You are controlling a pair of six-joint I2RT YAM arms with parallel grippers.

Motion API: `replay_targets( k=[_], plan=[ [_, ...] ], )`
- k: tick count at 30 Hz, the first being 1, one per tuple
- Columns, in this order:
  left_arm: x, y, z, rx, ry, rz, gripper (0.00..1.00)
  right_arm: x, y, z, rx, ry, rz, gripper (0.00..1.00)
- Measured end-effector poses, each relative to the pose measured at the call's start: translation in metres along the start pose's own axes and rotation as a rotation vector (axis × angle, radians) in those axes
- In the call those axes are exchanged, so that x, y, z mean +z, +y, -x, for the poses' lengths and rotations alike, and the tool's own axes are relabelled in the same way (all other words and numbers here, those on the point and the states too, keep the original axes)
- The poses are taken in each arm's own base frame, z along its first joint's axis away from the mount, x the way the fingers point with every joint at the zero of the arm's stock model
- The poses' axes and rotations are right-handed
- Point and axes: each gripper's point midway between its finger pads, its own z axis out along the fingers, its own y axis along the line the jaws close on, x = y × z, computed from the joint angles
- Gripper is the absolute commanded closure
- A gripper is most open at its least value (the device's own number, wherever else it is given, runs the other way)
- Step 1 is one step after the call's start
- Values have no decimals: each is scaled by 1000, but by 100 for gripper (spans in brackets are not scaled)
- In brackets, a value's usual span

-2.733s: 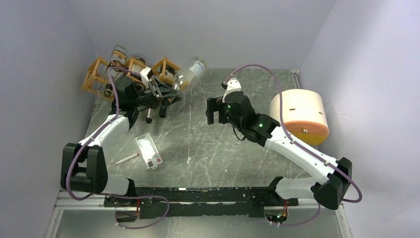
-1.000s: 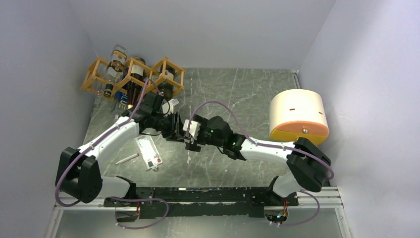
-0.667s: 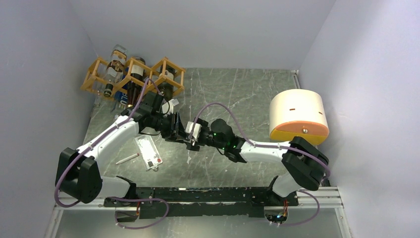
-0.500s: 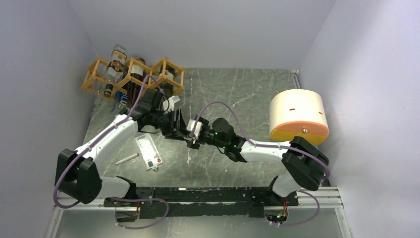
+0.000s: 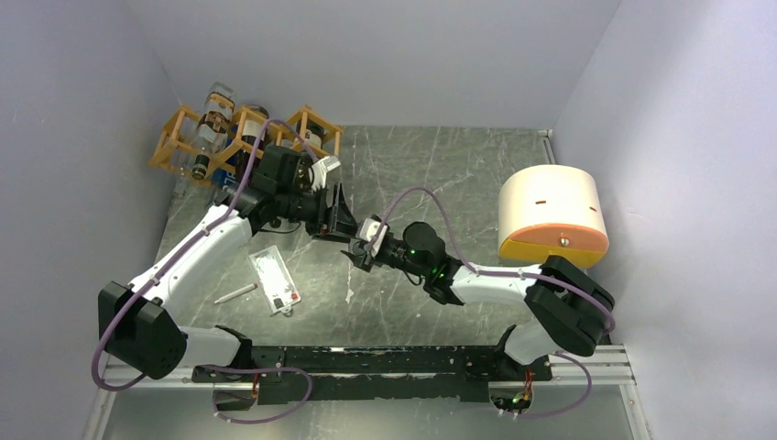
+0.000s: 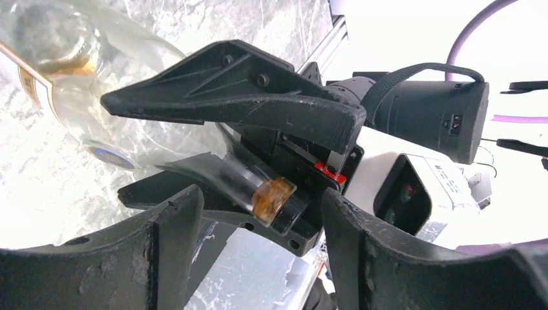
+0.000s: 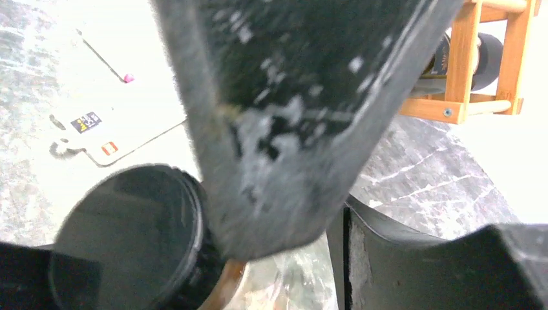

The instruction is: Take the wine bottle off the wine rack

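The wine bottle (image 6: 71,90) is clear glass with a label and a black cap (image 6: 273,197). It is off the wine rack (image 5: 183,130), out over the table's middle. In the left wrist view my right gripper's two black fingers (image 6: 245,97) close on its neck from above and below. My left gripper (image 6: 258,265) stands open, its fingers (image 6: 161,258) apart on either side of the cap and not touching it. From above, the left gripper (image 5: 339,216) and the right gripper (image 5: 357,246) meet tip to tip. The right wrist view is blurred, with the rack (image 7: 465,71) behind.
Other bottles (image 5: 216,112) stay in the orange wooden rack at the back left. A white card (image 5: 275,280) and a pen (image 5: 236,293) lie under the left arm. A cream drum with an orange base (image 5: 552,215) stands at the right.
My left gripper has opened off the bottle's neck and moved out from the rack. My right gripper is closing round the neck and has shifted slightly right.
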Motion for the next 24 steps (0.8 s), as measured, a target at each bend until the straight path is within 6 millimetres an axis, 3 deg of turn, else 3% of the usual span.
replay_targets(
  k=[3,8,11,17,24],
  plan=[
    [-2,-5,7,23,-16,-2,27,-5,-4,2,18,-16,-27,54],
    [-6,-13,27,75,-90,22,27,-19,-36,4,74,-27,-173,75],
    [-12,-16,43,104,-155,64,26,-22,-45,1,115,-10,-225,90],
    [-45,-41,96,233,-372,168,25,-25,-66,-7,191,66,-343,100],
    [-110,-74,153,404,-687,321,22,-48,-115,-29,332,169,-572,100]
  ],
)
